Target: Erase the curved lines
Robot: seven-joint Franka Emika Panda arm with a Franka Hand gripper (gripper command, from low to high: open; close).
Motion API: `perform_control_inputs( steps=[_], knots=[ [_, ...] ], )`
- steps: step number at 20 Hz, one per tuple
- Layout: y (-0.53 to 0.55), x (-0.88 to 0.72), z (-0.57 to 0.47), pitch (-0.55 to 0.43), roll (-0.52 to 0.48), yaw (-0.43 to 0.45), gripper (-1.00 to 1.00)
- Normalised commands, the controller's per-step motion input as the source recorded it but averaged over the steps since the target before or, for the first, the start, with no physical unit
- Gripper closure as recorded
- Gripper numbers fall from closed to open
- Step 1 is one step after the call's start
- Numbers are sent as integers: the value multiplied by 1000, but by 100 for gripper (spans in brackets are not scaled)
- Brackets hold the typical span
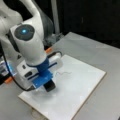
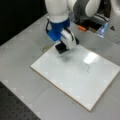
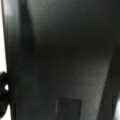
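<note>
A robot lab: grey bench (image 1: 100, 50), perforated mounting plate (image 2: 15, 110), dark backdrop

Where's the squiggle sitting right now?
In both front views the curve lines sit mid-board on the white board, unerased, apart from the eraser block.

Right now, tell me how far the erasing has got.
Nothing looks erased: the squiggle is intact on the board in both front views. In hand: the gripper has the eraser above the board, apart from the squiggle. The whole squiggle is left.
</note>
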Motion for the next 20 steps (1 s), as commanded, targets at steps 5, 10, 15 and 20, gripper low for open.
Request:
perform_control_inputs(
  steps=[5,10,15,20],
  knots=[
    [436,-372,-210,-298,47,-298,100],
    [464,-384,-264,-349,70,-321,100],
    [306,-317,-193,-338,20,-246,100],
    [266,-301,-162,-325,-3,-215,100]
  ],
)
